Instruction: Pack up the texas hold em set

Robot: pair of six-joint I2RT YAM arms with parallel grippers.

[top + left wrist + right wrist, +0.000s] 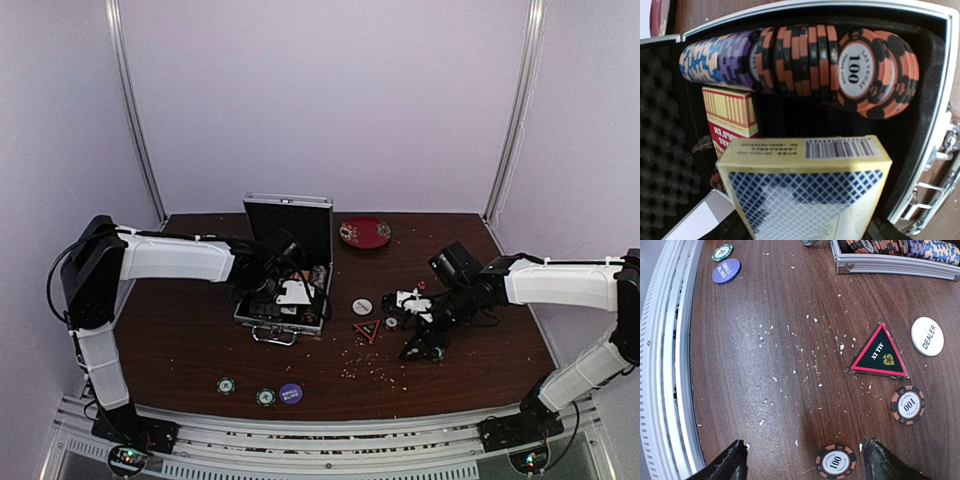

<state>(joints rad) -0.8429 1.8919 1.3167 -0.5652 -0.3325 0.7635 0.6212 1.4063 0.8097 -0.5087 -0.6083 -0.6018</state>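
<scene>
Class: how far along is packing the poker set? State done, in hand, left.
Done: striped chip row and red card deck sit in the silver aluminium case. In hand: left gripper holds the blue-backed card deck above it. Left: two orange 100 chips, black triangular All In marker, white Dealer button, near the open right gripper.

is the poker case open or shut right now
Open: the case lid stands upright, and the left wrist view shows the chip row lying inside.

Left arm (170, 258): stretched rightward, wrist angled down.
Left gripper (282, 284): clamped on card deck (805, 195).
Right arm (560, 283): reaching leftward, wrist pitched down.
Right gripper (807, 460): fingers spread wide, empty.
</scene>
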